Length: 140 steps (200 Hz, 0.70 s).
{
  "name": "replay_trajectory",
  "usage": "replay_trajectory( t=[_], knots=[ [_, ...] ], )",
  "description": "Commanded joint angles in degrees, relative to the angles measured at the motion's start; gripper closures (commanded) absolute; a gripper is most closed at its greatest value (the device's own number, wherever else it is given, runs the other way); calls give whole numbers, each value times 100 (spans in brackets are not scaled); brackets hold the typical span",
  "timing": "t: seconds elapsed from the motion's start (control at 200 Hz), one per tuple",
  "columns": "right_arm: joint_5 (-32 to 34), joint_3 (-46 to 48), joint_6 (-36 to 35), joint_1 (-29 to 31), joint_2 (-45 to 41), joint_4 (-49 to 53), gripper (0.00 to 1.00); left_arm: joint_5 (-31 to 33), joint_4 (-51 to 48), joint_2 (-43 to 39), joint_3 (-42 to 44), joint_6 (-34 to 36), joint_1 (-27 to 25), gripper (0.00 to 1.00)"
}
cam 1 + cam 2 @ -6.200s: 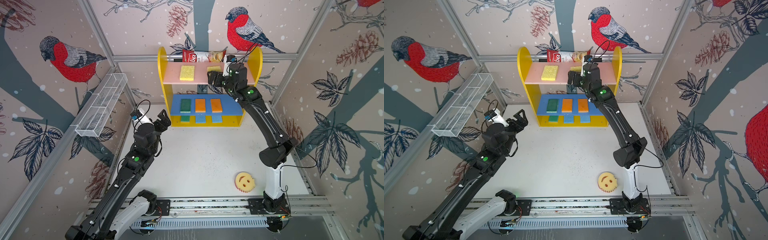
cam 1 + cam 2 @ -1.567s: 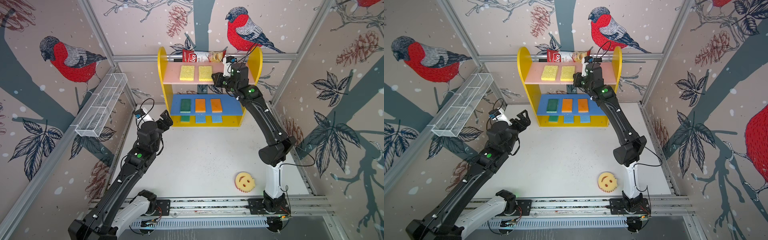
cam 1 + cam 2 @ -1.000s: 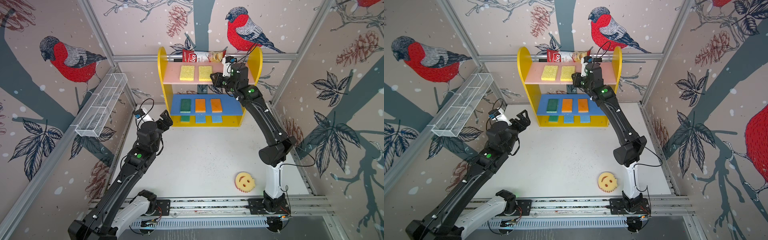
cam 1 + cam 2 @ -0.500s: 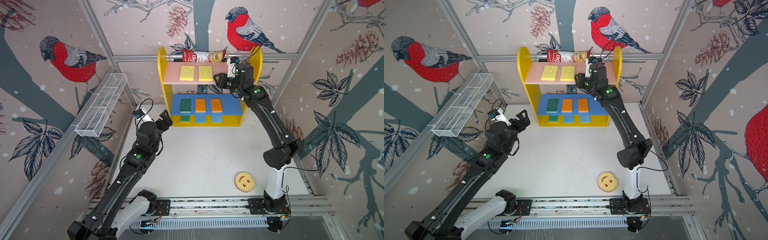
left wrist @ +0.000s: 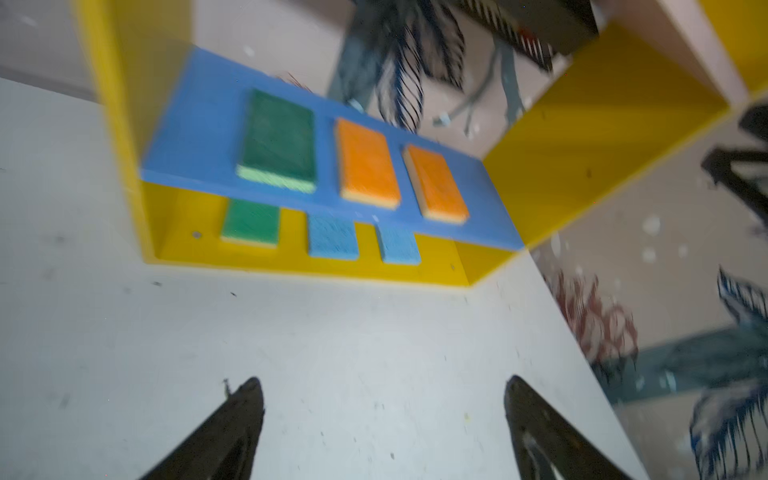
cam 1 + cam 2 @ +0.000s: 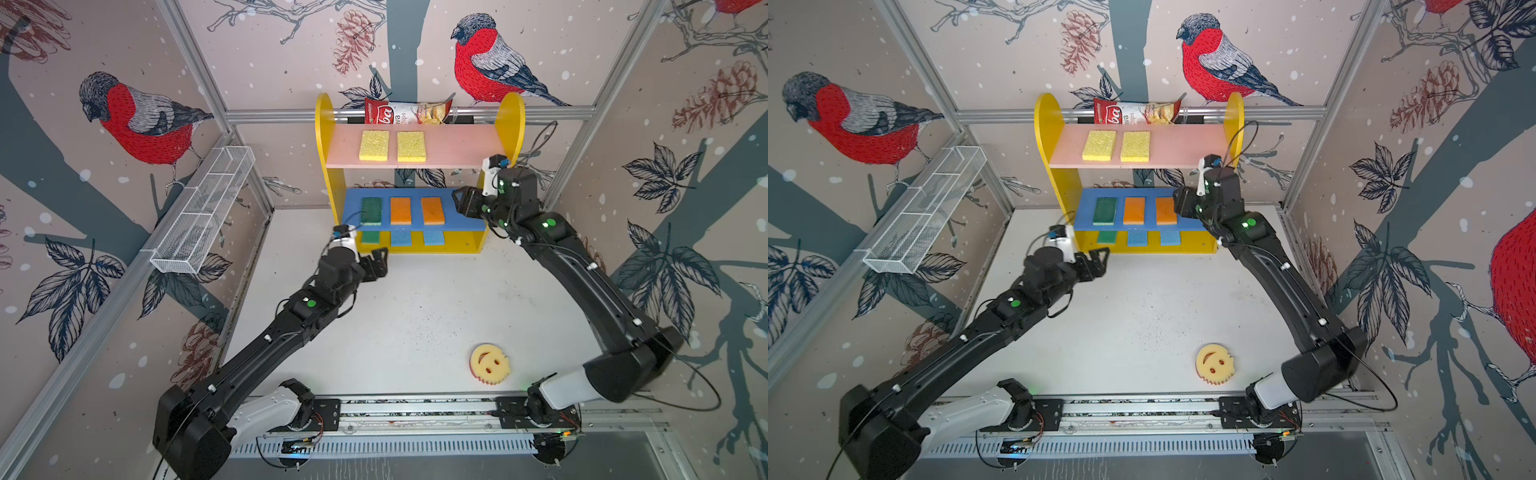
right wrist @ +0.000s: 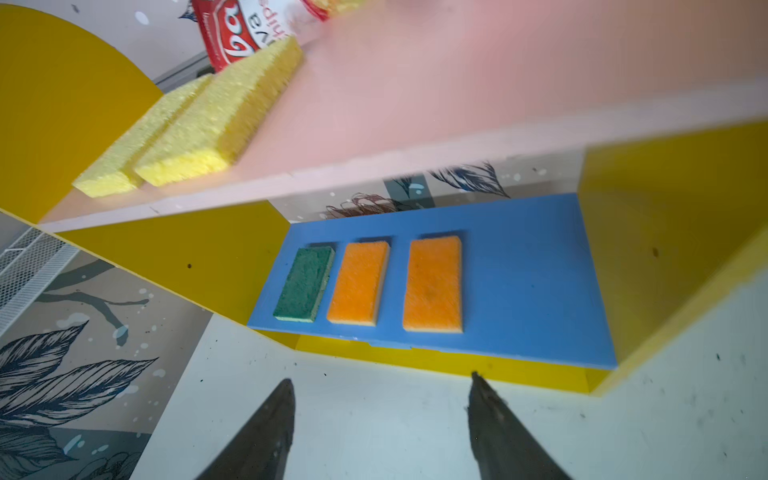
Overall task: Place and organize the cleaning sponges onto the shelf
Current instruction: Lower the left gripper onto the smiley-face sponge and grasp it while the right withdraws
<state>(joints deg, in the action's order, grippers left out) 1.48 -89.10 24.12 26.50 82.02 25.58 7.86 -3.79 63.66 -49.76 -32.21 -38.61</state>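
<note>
- Two porous yellow rectangular sponges point(image 6: 374, 145) lie side by side on the shelf's point(image 6: 461, 145) pink top board.
- Scallop-edged round smiley sponge point(image 6: 489, 364), underside seemingly pink, lies on the white table point(image 6: 415, 311), well apart.
- Left gripper point(image 5: 382, 390), right gripper point(image 7: 380, 380): tapered fingers spread, empty.

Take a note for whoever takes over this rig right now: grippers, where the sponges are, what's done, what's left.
Left gripper: open, empty, over the table in front of the shelf.
Right gripper: open, empty, in front of the shelf's right end.
Done: eight sponges shelved. Pink top board: two yellow sponges. Blue middle board: green sponge, two orange sponges. Yellow base: green sponge, two blue sponges.
Left: the smiley-face sponge lies on the table near the right arm's base; shelve it, probably on the top board's free right side.
</note>
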Motion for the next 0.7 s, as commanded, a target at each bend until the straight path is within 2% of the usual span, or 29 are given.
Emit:
replay_trajectory(
  t=[0.0,0.135,0.31,0.345,0.36,0.37,0.495,0.695],
  knots=[
    [22,820,349,-436,-518,-466,32,-245,212,358,107,333,-511,10],
    [-517,1687,648,-1237,-988,-500,28,-722,634,1097,118,462,-1118,8],
    [-979,2329,787,-1879,-1302,-598,16,-941,579,2316,-659,825,-1837,5],
    [-1030,2389,780,-1934,-1319,-606,11,-1033,592,2536,-708,855,-1939,5],
    [-1058,2411,762,-1944,-1330,-614,2,-1077,604,2613,-866,868,-1974,5],
    [-1061,2425,750,-1955,-1340,-615,0,-1111,620,2675,-904,879,-1992,5],
    [-978,2508,682,-2039,-1418,-529,1,-1561,715,3355,-1331,1025,-2173,5],
    [-1036,2856,664,-2337,-1717,-502,1,-2178,247,4150,-1989,1404,-2398,5]
  ],
)
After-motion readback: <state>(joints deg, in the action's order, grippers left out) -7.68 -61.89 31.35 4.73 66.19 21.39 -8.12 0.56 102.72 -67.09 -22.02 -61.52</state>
